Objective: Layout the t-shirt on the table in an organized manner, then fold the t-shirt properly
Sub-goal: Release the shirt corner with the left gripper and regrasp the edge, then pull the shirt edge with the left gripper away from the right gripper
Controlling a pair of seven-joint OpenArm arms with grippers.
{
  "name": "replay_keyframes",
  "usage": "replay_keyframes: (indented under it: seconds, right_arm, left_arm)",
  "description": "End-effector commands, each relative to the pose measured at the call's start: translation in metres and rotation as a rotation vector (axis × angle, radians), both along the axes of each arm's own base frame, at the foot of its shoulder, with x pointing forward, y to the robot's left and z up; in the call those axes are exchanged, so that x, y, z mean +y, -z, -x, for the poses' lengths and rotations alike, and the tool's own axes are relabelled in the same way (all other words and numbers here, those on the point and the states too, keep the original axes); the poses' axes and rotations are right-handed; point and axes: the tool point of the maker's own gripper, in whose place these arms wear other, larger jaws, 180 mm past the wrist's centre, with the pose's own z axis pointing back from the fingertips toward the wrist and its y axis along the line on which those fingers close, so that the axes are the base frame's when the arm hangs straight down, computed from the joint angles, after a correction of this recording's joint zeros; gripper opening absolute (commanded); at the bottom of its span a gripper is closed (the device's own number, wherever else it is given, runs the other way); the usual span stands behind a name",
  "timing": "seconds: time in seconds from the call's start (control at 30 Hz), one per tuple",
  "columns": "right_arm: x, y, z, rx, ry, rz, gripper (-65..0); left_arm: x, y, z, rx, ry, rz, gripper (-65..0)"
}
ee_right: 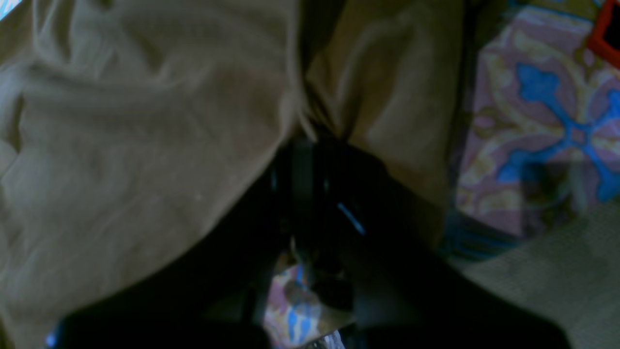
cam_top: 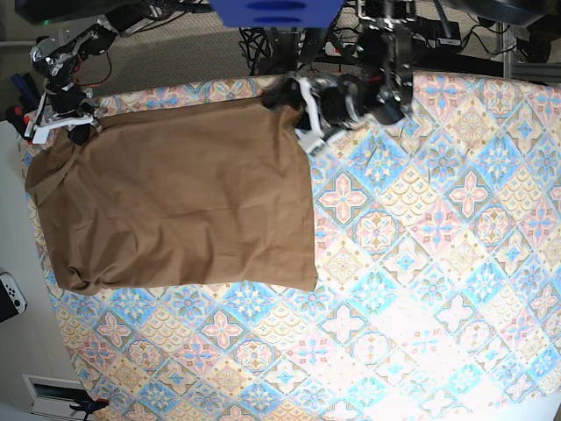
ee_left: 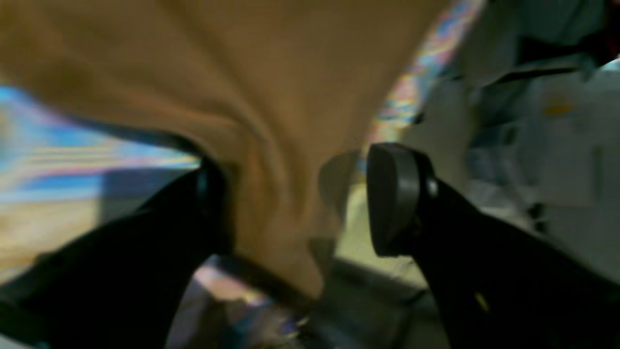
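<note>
On the patterned table, the t-shirt lies spread: right gripper pinches one far corner, left gripper gapes beside the other, so folding seems next.

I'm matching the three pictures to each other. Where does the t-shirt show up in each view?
Left wrist: t-shirt fills the top and centre, hanging between the open fingers.
Right wrist: t-shirt covers the left and middle.
Base: t-shirt lies spread at upper left.
Shared landmark: the patterned table, also at right wrist's right.
</note>
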Motion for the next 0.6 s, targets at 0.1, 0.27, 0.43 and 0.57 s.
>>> replay_keyframes:
  seconds: [0.1, 0.27, 0.43, 0.57]
  right_arm:
    - [-0.008, -0.014, -0.006, -0.045, -0.001, 0.033, -65.0]
    - [-0.007, -0.014, -0.007, -0.045, -0.005, 0.032, -65.0]
    - [0.012, -0.013, -0.024, -0.047, -0.083, 0.023, -65.0]
    - [0.016, -0.012, -0.028, -0.049, -0.101, 0.021, -65.0]
  left_arm:
    - [0.013, 0.026, 0.033, 0.113, 0.095, -0.142, -28.2]
    - [0.014, 0.024, 0.028, 0.102, 0.091, -0.140, -29.7]
    - [0.024, 0.020, 0.005, 0.060, 0.031, -0.139, -55.4]
    - [0.040, 0.016, -0.017, 0.028, -0.030, -0.154, -65.0]
